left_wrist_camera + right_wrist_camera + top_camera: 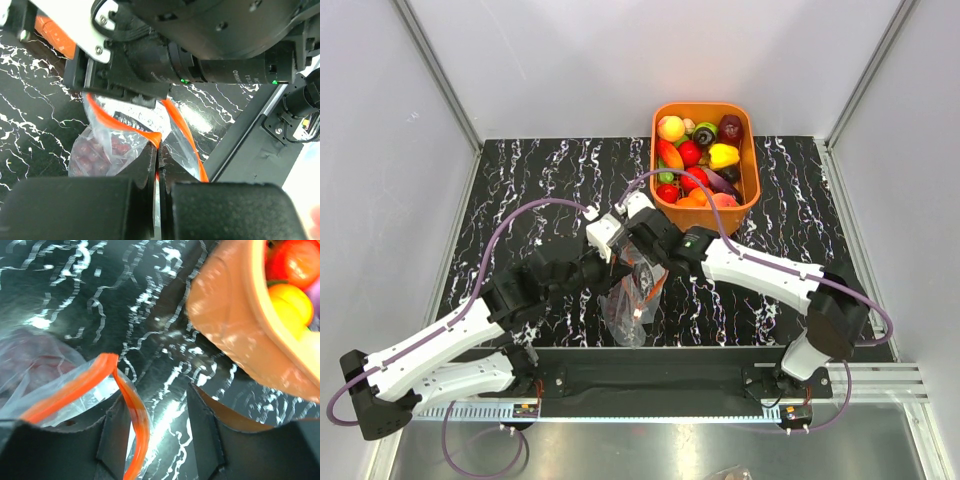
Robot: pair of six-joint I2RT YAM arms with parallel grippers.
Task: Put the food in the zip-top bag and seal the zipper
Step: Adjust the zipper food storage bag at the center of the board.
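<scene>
Left arm (440, 345) and right arm (760, 272) bend over one bag (632, 305).
Left gripper (156, 156) pinches zipper (182, 127); right gripper (157, 425) spread around it. One grape bunch (95, 152) inside.

The tabletop (520, 180) is patterned in black with white marble veining. The basket (656, 165) is coloured orange, and the food (724, 156) in it is seen in yellow, red, green and purple. The zip-top bag (625, 325) is clear and edged by a red-orange zipper (182, 127); dark purple-red grapes (95, 152) are seen through it. The left tool (157, 157) and right tool (156, 395) are black.
</scene>
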